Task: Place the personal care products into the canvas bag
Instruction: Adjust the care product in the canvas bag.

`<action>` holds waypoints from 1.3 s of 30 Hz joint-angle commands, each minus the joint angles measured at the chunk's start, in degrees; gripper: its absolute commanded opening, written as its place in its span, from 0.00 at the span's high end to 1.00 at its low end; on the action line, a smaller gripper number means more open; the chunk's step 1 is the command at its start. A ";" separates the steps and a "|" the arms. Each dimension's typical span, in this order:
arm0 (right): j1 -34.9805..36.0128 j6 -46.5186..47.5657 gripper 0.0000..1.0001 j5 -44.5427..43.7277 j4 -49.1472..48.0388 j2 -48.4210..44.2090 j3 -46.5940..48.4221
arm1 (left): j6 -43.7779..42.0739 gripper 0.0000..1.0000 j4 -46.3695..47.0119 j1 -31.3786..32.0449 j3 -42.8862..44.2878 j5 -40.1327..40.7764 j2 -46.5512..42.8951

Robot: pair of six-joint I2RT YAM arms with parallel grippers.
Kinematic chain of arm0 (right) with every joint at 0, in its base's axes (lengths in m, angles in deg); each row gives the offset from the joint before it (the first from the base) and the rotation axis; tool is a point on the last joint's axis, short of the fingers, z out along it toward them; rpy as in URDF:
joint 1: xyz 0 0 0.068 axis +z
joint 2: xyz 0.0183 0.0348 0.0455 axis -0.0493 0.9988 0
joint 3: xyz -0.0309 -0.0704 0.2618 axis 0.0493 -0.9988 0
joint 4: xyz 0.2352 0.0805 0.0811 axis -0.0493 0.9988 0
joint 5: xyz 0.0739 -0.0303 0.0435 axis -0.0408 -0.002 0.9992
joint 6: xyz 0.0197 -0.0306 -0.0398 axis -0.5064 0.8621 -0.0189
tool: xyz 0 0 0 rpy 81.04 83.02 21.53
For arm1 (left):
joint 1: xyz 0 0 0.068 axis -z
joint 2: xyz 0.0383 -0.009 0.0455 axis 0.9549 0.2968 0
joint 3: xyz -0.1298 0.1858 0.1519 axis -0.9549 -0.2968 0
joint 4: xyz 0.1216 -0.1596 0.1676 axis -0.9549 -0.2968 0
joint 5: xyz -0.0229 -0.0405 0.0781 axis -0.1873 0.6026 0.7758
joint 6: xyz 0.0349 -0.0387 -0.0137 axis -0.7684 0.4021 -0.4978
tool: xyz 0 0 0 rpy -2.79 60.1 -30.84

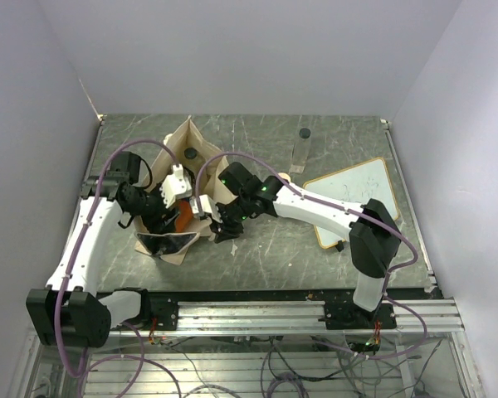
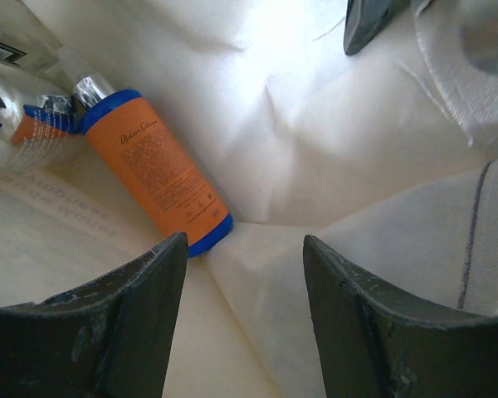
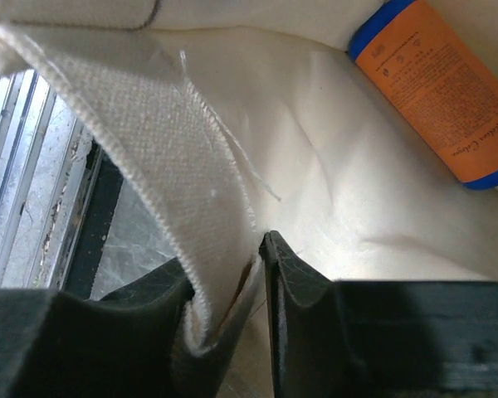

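Blue-and-orange bottle (image 2: 159, 178) on its side inside the canvas bag (image 2: 315, 124), resting on the pale lining. Long axis on a slant in the left wrist view: silvery neck end up and to the left, blue base down and to the right, tucked against a fold of cloth. Silver collar and pale tip visible at the neck. Just beside the neck end, a silver bottle (image 2: 21, 137), blurred and cut off by the left border. In the right wrist view, the same orange body across the upper right corner, both ends clipped by the borders.

Bag on the left half of the table (image 1: 274, 249), mouth toward the near edge, pointed end toward the far edge. From above, only a sliver of orange visible in the mouth, between the two arms.

Left gripper (image 2: 245, 332) inside the bag mouth, fingers (image 2: 133, 323) spread wide, nothing between them, the bottle's base just beyond one fingertip. Right gripper (image 3: 249, 307) clenched on the bag's rim, a fold of hemmed cloth pinched between its pads.

Outside the bag, near the far edge, a clear bottle (image 1: 300, 155) standing upright, dark cap on top, body faint against the stone. Toward the right edge, a wood-framed whiteboard (image 1: 353, 199), partly covered by the right arm.
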 commanded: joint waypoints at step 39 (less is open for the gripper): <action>-2.52 -5.96 0.49 -5.12 -18.24 -1.33 -12.97 | -9.68 0.31 10.93 5.57 -17.83 10.99 -4.67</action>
